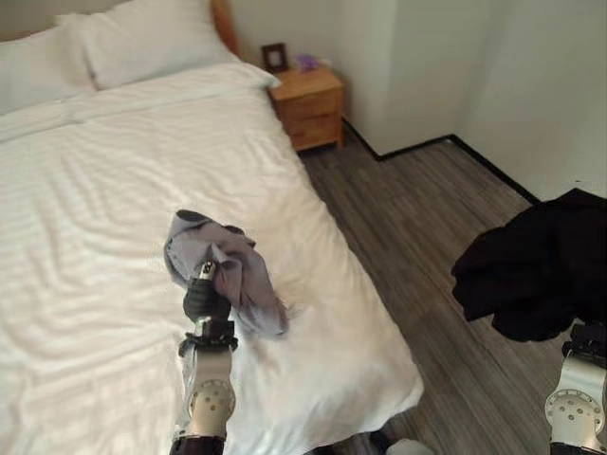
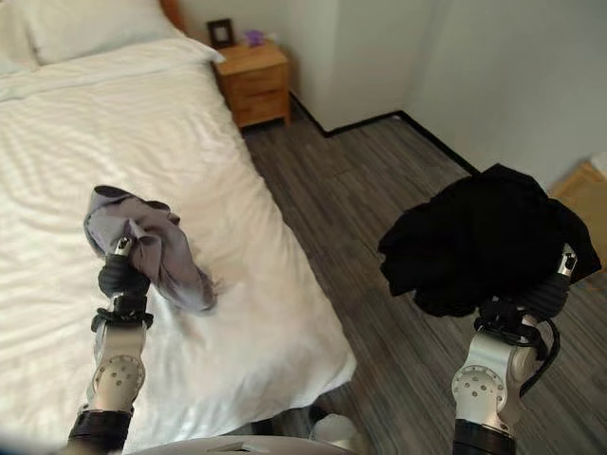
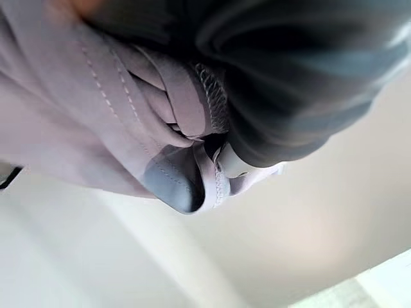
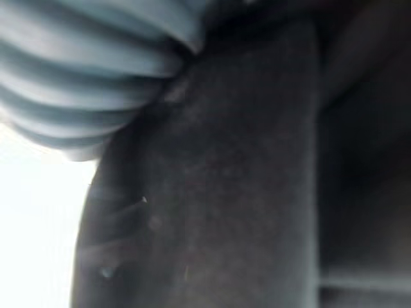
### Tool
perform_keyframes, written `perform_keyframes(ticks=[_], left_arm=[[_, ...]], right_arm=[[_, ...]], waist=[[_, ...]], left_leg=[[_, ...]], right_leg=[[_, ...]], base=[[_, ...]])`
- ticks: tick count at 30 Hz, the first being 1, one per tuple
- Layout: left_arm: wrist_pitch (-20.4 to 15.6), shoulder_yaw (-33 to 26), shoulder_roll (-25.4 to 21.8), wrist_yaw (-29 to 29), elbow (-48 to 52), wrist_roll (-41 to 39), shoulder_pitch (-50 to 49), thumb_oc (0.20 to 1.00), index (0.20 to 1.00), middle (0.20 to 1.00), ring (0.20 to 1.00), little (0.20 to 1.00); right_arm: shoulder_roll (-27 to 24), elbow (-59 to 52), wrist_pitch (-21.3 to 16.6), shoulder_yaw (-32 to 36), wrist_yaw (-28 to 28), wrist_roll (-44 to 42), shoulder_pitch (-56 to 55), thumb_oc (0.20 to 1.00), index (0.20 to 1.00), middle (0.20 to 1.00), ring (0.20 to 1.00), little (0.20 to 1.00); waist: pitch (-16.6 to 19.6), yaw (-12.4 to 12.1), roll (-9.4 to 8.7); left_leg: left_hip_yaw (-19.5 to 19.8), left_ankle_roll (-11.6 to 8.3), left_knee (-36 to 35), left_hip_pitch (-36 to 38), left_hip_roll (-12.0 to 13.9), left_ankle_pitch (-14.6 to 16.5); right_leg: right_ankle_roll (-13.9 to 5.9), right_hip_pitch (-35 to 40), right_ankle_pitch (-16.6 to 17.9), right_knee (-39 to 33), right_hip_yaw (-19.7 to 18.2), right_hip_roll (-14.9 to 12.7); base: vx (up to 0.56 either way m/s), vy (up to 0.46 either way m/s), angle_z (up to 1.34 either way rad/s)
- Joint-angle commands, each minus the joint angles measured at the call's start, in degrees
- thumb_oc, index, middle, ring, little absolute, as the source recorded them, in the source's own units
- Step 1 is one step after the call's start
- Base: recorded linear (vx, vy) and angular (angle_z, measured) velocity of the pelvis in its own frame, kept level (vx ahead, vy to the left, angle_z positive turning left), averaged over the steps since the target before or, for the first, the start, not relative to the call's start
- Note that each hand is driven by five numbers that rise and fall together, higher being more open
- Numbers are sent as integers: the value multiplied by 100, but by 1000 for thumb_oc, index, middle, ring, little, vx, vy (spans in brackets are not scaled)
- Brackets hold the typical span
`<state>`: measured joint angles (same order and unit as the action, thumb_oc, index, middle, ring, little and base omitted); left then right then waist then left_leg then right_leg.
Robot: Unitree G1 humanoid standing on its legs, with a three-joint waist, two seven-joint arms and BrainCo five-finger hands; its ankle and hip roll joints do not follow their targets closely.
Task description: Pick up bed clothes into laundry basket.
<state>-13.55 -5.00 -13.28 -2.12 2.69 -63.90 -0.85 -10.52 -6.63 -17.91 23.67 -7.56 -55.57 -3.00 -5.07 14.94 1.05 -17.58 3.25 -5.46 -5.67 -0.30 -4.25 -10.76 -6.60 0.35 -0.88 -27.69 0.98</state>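
Note:
A lavender-grey garment [image 1: 232, 265] hangs bunched over my left hand [image 1: 206, 301], which is raised a little above the white bed [image 1: 95, 180] near its right edge. Its folds are gathered tight against that hand in the left wrist view, with the hand shut on the garment [image 3: 160, 115]. A bulky black garment [image 2: 484, 237] is gripped in my right hand [image 2: 545, 299], held up over the wooden floor to the right of the bed. Black cloth [image 4: 218, 192] presses against the ribbed cover in the right wrist view.
White pillows [image 1: 142, 38] lie at the head of the bed. A wooden nightstand [image 1: 308, 104] stands in the far corner beside it. A tan object [image 2: 586, 190] shows at the right edge, partly behind the black garment. Grey plank floor [image 2: 351, 190] runs alongside the bed.

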Motion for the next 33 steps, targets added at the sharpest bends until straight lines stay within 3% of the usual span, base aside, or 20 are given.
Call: perform_keyframes(ticks=[1, 3, 4, 7, 9, 11, 12, 13, 14, 16, 18, 19, 20, 21, 24, 25, 26, 28, 30, 33], left_arm=[[-242, -242, -632, -28, 183, 621, 371, 200, 200, 200, 200, 200], [-257, -285, -664, -66, 213, 607, 402, 200, 200, 200, 200, 200], [-207, -255, -591, -106, 207, 562, 375, 200, 200, 200, 200, 200], [-127, -280, -492, -179, 322, 494, 224, 200, 200, 200, 200, 200], [-126, -280, -493, -178, 325, 494, 222, 200, 200, 200, 200, 200], [-87, -314, -443, -247, 391, 517, 36, 200, 200, 200, 200, 200], [-108, -378, -420, -230, 446, 530, -4, 200, 200, 200, 200, 200], [-103, -382, -407, -223, 460, 536, -12, 200, 200, 200, 200, 200], [-113, -413, -344, -206, 501, 528, -108, 200, 200, 200, 200, 200], [-83, -389, -261, -217, 481, 536, -213, 200, 200, 200, 200, 200], [-47, -315, -184, -215, 409, 585, -233, 200, 200, 200, 200, 200], [-31, -304, -169, -238, 382, 606, -212, 200, 200, 200, 200, 200], [-12, -269, -152, -268, 344, 639, -208, 200, 200, 200, 200, 200], [-14, -269, -152, -269, 341, 640, -202, 200, 200, 200, 200, 200], [41, -338, -108, -308, 416, 663, -326, 200, 200, 200, 200, 200], [69, -469, -78, -343, 508, 694, -519, 200, 200, 200, 200, 200], [61, -556, -75, -352, 520, 695, -600, 200, 200, 200, 200, 200], [63, -557, -75, -354, 525, 694, -613, 200, 200, 200, 200, 200], [21, -657, -109, -335, 588, 736, -690, 200, 200, 200, 200, 200], [-1, -546, -113, -292, 554, 740, -607, 200, 200, 200, 200, 200]], right_arm=[[-281, -346, -151, 77, -55, 828, -83, 200, 200, 200, 200, 200], [-272, -287, -130, 70, -72, 950, -83, 200, 200, 200, 200, 200], [-262, -246, -88, -15, -146, 1040, 28, 200, 200, 200, 200, 200], [-290, -176, -81, -80, -288, 1233, 200, 200, 200, 200, 200, 200], [-287, -179, -79, -81, -291, 1236, 199, 200, 200, 200, 200, 200], [-348, -93, -37, -226, -224, 1050, 184, 200, 200, 200, 200, 200], [-448, -138, -12, -212, -149, 980, 181, 200, 200, 200, 200, 200], [-460, -133, -11, -214, -143, 974, 185, 200, 200, 200, 200, 200], [-696, -127, -13, -196, -128, 1004, 305, 200, 200, 200, 200, 200], [-867, -101, -30, -203, -126, 979, 385, 200, 200, 200, 200, 200], [-1006, -137, -6, -197, -111, 1028, 376, 200, 200, 200, 200, 200], [-1077, -146, 15, -188, -101, 1051, 391, 200, 200, 200, 200, 200], [-1141, -158, 23, -234, -67, 1092, 439, 200, 200, 200, 200, 200], [-1142, -155, 22, -232, -66, 1092, 443, 200, 200, 200, 200, 200], [-1135, -42, 50, -378, 110, 993, 563, 200, 200, 200, 200, 200], [-1082, 133, 101, -446, 196, 934, 614, 200, 200, 200, 200, 200], [-1051, 193, 119, -438, 238, 897, 627, 200, 200, 200, 200, 200], [-1052, 198, 117, -441, 245, 892, 622, 200, 200, 200, 200, 200], [-988, 248, 141, -446, 293, 855, 609, 200, 200, 200, 200, 200], [-964, 151, 210, -538, 310, 957, 504, 200, 200, 200, 200, 200]], waist=[[52, -282, 29], [-23, -322, 9], [12, -470, 68], [109, -727, 15], [98, -731, 13], [219, -887, -73], [187, -866, -68], [190, -858, -43], [125, -854, -3], [23, -845, 64], [-102, -853, 107], [-195, -888, 114], [-264, -961, 69], [-271, -944, 66], [-287, -1178, -114], [-259, -1425, -96], [-208, -1489, -83], [-204, -1515, -87], [-140, -1640, -90], [-119, -1641, -66]], left_leg=[[112, -371, 46, 306, 390, 372], [-321, -381, 46, 447, 541, 334], [-539, -419, 46, 523, 659, 426], [-921, -499, 46, 565, 808, 281], [-925, -501, 46, 580, 809, 282], [-1032, -732, 66, 528, 1072, 7], [-1004, -906, 82, 448, 1296, -279], [-992, -933, 80, 437, 1330, -304], [-988, -1089, 79, 388, 1548, -551], [-984, -1202, 78, 372, 1735, -765], [-864, -1235, 92, 362, 1766, -862], [-712, -1112, 143, 320, 1688, -884], [-218, -1021, 375, 293, 1464, -660], [-194, -1013, 434, 264, 1461, -622], [1106, -712, 1299, 183, 575, 363], [1837, -497, 1307, 138, -25, 717], [2038, -408, 1223, 105, -209, 710], [2010, -399, 1209, 127, -207, 720], [2565, -281, 1137, -74, -668, 580], [2670, -279, 974, -237, -792, 298]], right_leg=[[202, -549, 491, 305, 2720, -800], [244, -427, 249, 746, 3072, -938], [252, -160, 20, 1028, 3458, -1283], [147, 290, 185, 1047, 3848, -1738], [147, 310, 194, 1031, 3847, -1735], [125, 617, -100, 389, 3821, -1443], [246, 599, -258, 316, 3724, -1179], [273, 596, -261, 314, 3735, -1145], [358, 640, -368, 229, 3772, -913], [483, 716, -445, 168, 3753, -688], [579, 750, -505, 205, 3739, -595], [652, 698, -462, 222, 3749, -547], [700, 651, -444, 219, 3648, -536], [693, 659, -453, 224, 3665, -547], [763, 511, -280, 122, 3336, -471], [798, 538, -273, 86, 2934, -277], [809, 522, -216, 49, 2741, -189], [805, 532, -218, 41, 2710, -189], [837, 566, -130, -12, 2245, 17], [884, 611, -105, -56, 2023, 128]], base=[[-117, 24, -239], [-101, -60, -166], [-129, -147, -75], [-80, -196, -198], [-18, -170, -28], [-37, -525, -50], [-25, -424, -54], [-67, -512, -39], [-58, -404, -27], [-81, -405, 0], [-122, -265, -14], [-191, -243, -15], [-160, -146, -6], [-106, -193, -21], [-32, -240, -35], [149, -235, -64], [155, -151, -141], [54, -32, -235], [165, -95, -94], [86, -35, -46]])
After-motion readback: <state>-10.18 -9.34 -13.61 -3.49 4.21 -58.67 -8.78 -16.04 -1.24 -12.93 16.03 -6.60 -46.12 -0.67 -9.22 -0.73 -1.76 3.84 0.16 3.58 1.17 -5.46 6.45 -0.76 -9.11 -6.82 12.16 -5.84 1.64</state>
